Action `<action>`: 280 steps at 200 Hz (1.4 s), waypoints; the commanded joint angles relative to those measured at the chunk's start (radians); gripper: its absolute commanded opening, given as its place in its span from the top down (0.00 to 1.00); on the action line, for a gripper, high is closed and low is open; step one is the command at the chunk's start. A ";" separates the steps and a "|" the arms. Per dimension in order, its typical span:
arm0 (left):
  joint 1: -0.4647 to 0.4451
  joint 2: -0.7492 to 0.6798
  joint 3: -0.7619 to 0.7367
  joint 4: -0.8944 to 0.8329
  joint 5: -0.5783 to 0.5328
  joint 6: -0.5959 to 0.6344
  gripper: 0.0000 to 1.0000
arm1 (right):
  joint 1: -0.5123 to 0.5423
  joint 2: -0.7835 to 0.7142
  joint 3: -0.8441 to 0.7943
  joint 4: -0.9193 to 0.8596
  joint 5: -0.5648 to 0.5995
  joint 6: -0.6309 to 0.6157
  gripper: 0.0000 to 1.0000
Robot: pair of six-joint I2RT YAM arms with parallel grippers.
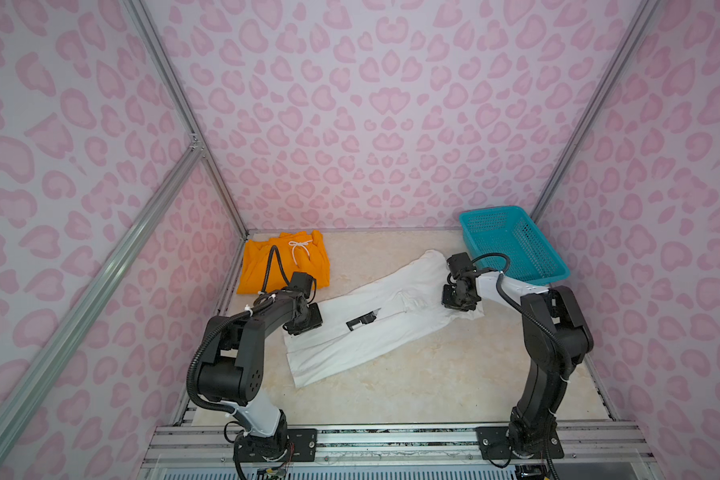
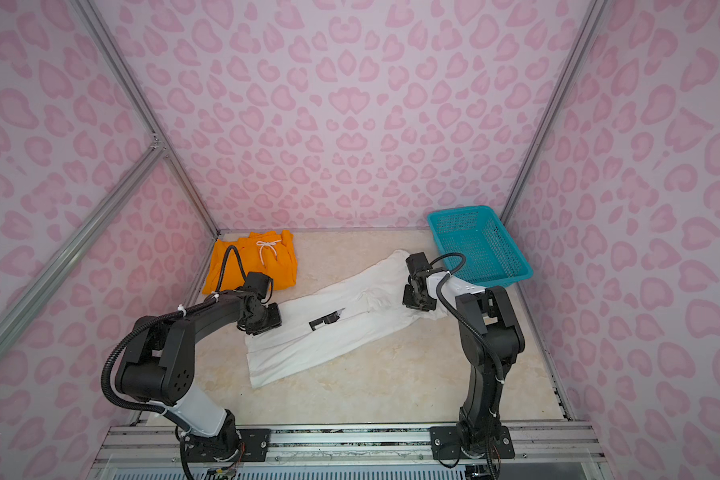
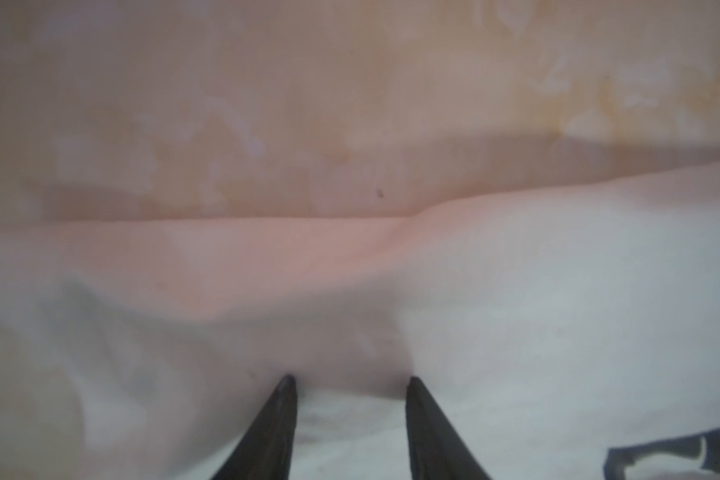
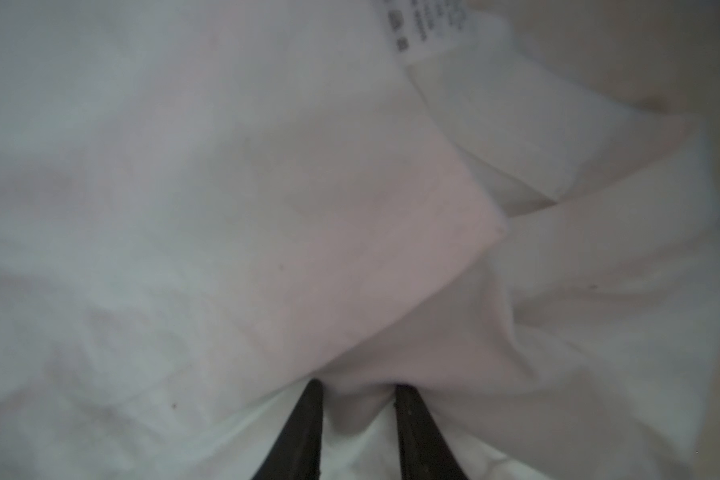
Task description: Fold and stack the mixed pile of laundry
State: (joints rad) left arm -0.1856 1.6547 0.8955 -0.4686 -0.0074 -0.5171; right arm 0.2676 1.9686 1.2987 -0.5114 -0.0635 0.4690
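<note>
Left wrist view: left gripper (image 3: 350,379) jaws half apart, tips on white shirt (image 3: 558,311) | right gripper (image 4: 360,386) narrow, around a shirt fold

1. A small white tag (image 4: 429,29) on the T-shirt (image 4: 184,166) carries tiny grey lines of print and little symbols, all too blurred to read.
2. The T-shirt's black-grey print (image 1: 360,321) shows no letters I can make out.

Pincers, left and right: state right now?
Left pincer: half open, tips on the shirt.
Right pincer: part open around a shirt fold.
</note>
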 commanded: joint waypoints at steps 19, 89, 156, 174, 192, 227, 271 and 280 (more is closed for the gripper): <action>-0.047 -0.031 -0.080 -0.070 0.099 -0.075 0.55 | -0.020 0.240 0.346 -0.158 -0.065 -0.087 0.65; -0.274 -0.059 -0.163 -0.046 0.146 -0.186 0.56 | 0.023 0.250 0.660 -0.296 -0.015 -0.202 0.48; -0.384 -0.123 -0.127 -0.195 -0.026 -0.253 0.52 | 0.281 -0.230 0.000 -0.118 -0.151 -0.150 0.49; -0.334 -0.129 -0.085 -0.235 -0.076 -0.244 0.51 | 0.391 -0.295 -0.121 -0.035 -0.209 -0.091 0.51; -0.273 -0.159 -0.089 -0.230 -0.079 -0.246 0.51 | 0.502 -0.335 -0.194 0.055 -0.246 -0.031 0.54; -0.154 -0.295 -0.090 -0.193 -0.023 -0.209 0.51 | 0.676 -0.257 -0.165 0.181 -0.266 0.035 0.64; -0.041 -0.374 0.024 -0.270 -0.034 -0.123 0.50 | 0.833 -0.040 0.006 0.085 -0.218 -0.042 0.76; -0.006 -0.385 0.030 -0.274 -0.025 -0.109 0.50 | 0.851 -0.005 0.024 0.052 -0.205 -0.051 0.77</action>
State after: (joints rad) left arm -0.2516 1.2957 0.8989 -0.6872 -0.0303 -0.6830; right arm 1.0698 1.8866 1.2797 -0.3904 -0.3065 0.4641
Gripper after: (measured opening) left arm 0.502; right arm 0.245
